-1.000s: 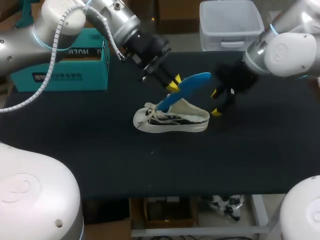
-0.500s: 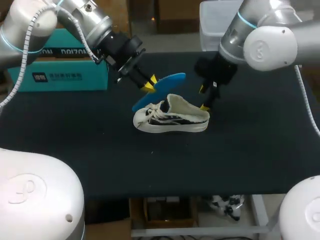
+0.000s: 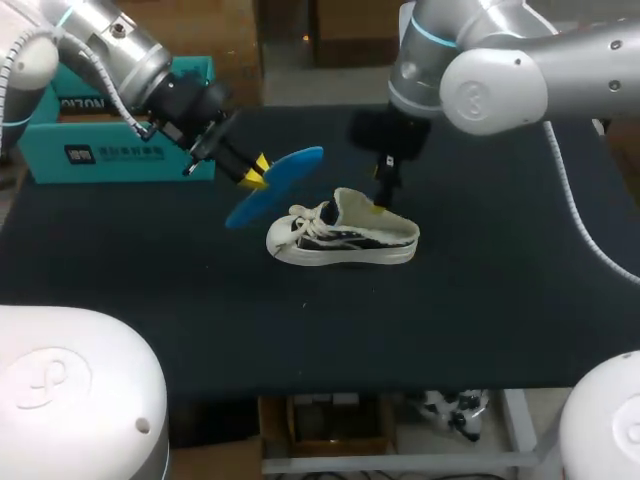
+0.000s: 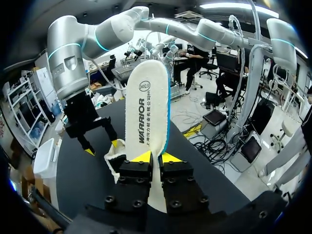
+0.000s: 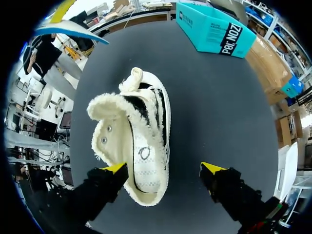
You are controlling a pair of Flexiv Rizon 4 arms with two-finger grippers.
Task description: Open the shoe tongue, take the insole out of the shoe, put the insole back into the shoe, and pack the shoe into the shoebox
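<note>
A white and black sneaker [image 3: 342,240] lies on the black table with its tongue pulled up and its heel to the right. Left of the shoe and above the table, my left gripper [image 3: 252,170] is shut on the blue insole [image 3: 275,187]. In the left wrist view the insole's white top [image 4: 146,112] stands up between the yellow fingertips of this gripper [image 4: 156,157]. My right gripper [image 3: 380,195] hangs open over the heel. In the right wrist view the heel of the sneaker [image 5: 134,151] lies between its spread fingers [image 5: 165,168]; whether they touch it I cannot tell.
The teal shoebox [image 3: 130,135] stands at the table's back left, behind my left arm, and also shows in the right wrist view [image 5: 214,29]. Bare black tabletop [image 3: 480,300] stretches in front of the shoe and to its right.
My left gripper has drawn the insole out of the shoe and carried it to the left. My right arm has swung left, from beside the heel to over it.
</note>
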